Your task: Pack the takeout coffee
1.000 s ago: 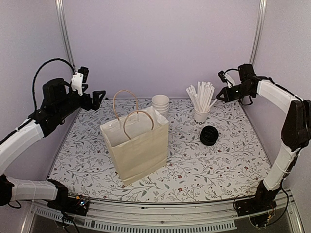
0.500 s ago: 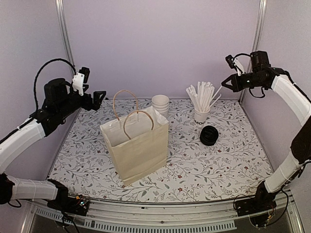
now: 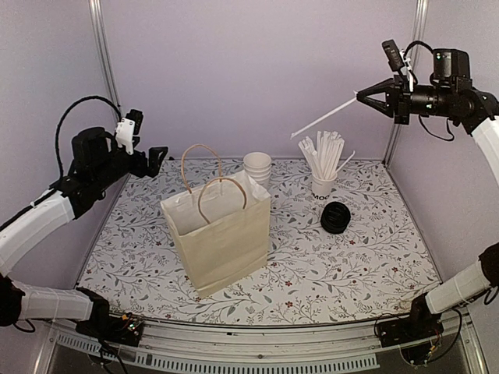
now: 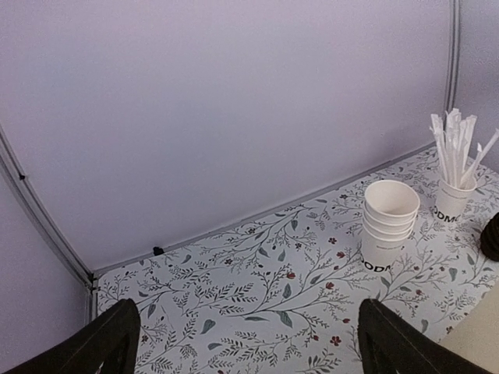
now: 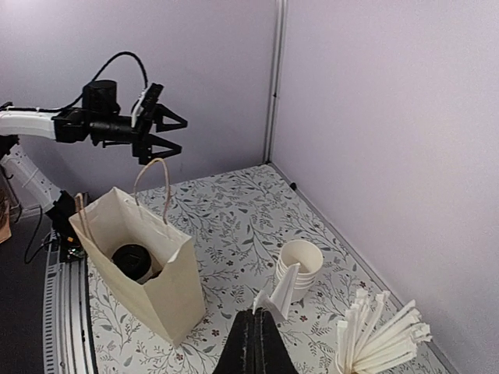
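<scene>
Right end effector [image 3: 362, 97] raised high at far right, closed on one white straw [image 3: 323, 118] that slants down to the left; left end effector [image 3: 156, 158] open, empty, at far left above the desk [image 3: 351, 265]; lidded coffee cup [image 5: 132, 261] sits inside the open paper bag [image 3: 226, 241], left of centre; stack of unlidded MOO cups [image 3: 257, 166] just behind the bag; cup of straws [image 3: 323, 185] at far right; stack of black lids [image 3: 335, 217] just in front of it.

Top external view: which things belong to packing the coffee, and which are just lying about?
Job: paper bag; black-lidded cup inside it; stack of empty cups; black lids; straw pinched in the right pincer.
Lying about: cup of spare straws; left pincer, open, holding nothing.
</scene>
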Tool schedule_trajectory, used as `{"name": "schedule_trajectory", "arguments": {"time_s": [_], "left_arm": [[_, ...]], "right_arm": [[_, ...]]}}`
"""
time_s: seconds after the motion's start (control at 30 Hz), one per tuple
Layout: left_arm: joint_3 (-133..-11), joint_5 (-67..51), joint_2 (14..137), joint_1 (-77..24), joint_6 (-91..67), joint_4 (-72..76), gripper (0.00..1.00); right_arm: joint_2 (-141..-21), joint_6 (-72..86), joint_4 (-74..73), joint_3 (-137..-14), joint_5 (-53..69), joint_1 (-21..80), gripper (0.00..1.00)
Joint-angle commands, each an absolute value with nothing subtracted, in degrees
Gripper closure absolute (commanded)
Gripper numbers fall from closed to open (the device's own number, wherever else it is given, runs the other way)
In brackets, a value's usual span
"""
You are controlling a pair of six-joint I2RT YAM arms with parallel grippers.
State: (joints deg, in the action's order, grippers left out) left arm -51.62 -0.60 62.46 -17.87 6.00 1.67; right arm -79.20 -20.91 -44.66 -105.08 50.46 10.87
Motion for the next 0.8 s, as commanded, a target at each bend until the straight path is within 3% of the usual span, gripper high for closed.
{"name": "schedule_trajectory", "arguments": {"time_s": [0.0, 0.33, 0.57, 0.6, 0.67, 0.7, 0.77], "left_arm": [[-50.0, -0.3, 62.0, -17.0, 7.5, 4.7, 0.01], [-48.9, -0.3, 61.7, -16.2, 8.2, 5.5, 0.01], [-49.0, -1.7, 61.9, -16.2, 8.0, 5.5, 0.01], [-49.0, -1.8, 61.9, -16.2, 7.9, 5.4, 0.01], [-49.0, -2.3, 61.9, -16.2, 7.9, 5.4, 0.01], [-48.9, -2.6, 61.9, -16.1, 7.8, 5.4, 0.01], [-48.9, -3.0, 61.9, -16.1, 7.7, 5.4, 0.01]], "right_arm": [[-80.5, -25.0, -49.3, -107.0, 60.7, 16.7, 1.0], [-86.7, -31.5, -55.3, -113.2, 58.4, 33.5, 1.0], [-94.7, -24.7, -52.3, -115.0, 50.4, 36.1, 0.96], [-96.1, -24.8, -53.4, -116.2, 50.4, 36.2, 0.87], [-99.7, -25.0, -55.7, -119.0, 50.3, 36.2, 0.39], [-101.0, -25.5, -56.9, -120.7, 49.8, 36.2, 0.08], [-102.0, -27.1, -57.7, -122.8, 47.3, 35.7, 0.01]]}}
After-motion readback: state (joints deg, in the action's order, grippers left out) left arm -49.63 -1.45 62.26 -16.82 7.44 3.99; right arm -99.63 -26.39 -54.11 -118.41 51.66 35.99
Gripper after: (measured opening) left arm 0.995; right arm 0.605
